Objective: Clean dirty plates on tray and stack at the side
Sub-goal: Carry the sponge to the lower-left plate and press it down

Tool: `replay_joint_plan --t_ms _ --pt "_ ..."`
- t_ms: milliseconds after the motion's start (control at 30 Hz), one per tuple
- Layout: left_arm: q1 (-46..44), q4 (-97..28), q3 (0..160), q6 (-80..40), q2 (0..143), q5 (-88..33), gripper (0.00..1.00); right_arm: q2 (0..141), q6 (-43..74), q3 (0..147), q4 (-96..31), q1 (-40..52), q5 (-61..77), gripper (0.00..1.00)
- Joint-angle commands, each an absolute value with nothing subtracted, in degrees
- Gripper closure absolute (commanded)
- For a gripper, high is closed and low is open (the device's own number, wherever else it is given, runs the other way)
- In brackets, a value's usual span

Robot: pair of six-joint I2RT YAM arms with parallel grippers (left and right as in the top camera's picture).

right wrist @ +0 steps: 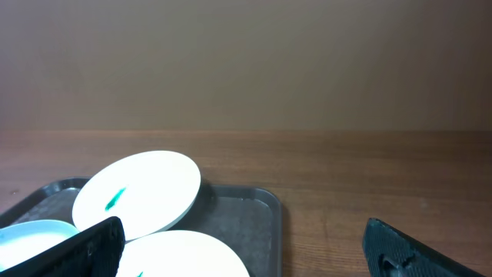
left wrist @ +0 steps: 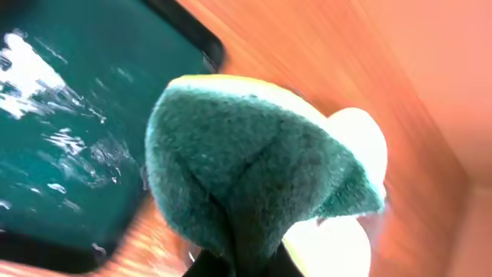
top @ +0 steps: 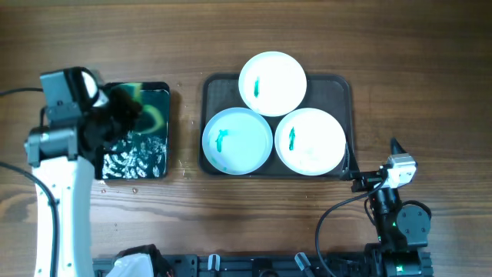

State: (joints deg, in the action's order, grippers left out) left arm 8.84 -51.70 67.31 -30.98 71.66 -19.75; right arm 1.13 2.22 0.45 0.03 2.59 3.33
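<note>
Wooden table (top: pixel 307 38), left gripper (top: pixel 117 115) clamping sponge (left wrist: pixel 246 177) by black tray (top: pixel 142 158) — right gripper (right wrist: pixel 238 250) spread, near plates (top: pixel 272 83)

A small glossy black tray (top: pixel 142 158), wet inside, lies near the left edge of the wooden bench (top: pixel 323 31); a green sponge (left wrist: pixel 246 169) is over its far rim

We observe a grained wooden table (top: pixel 430 46), a matt tray (top: pixel 219 88), smooth plates (top: pixel 280 85), a rough fibrous sponge (left wrist: pixel 246 169), and a glossy black tray (top: pixel 142 158).
</note>
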Motion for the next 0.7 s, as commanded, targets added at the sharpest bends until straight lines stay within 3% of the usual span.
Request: replay_joint_plan --t_ms 0,200,300,400,667 --pt "-1.65 -50.92 65.6 -35.4 73.78 -25.41 0.96 0.97 1.48 0.3 0.14 2.72 2.55 0.0" --pt "-21.87 -40.86 58.92 -51.37 81.38 -10.02 0.96 0.97 1.52 0.3 0.14 2.72 2.55 0.0" --pt "-29.8 -33.78 58.17 -53.43 87.33 -3.03 0.96 0.97 1.52 0.3 0.14 2.72 2.55 0.0" --pt "-33.76 -30.59 58.17 -53.45 92.71 3.64 0.96 0.97 1.5 0.3 0.14 2.72 2.55 0.0" --pt "-33.45 -29.08 58.17 -51.51 100.44 4.16 0.95 0.97 1.48 0.3 0.14 2.72 2.55 0.0"
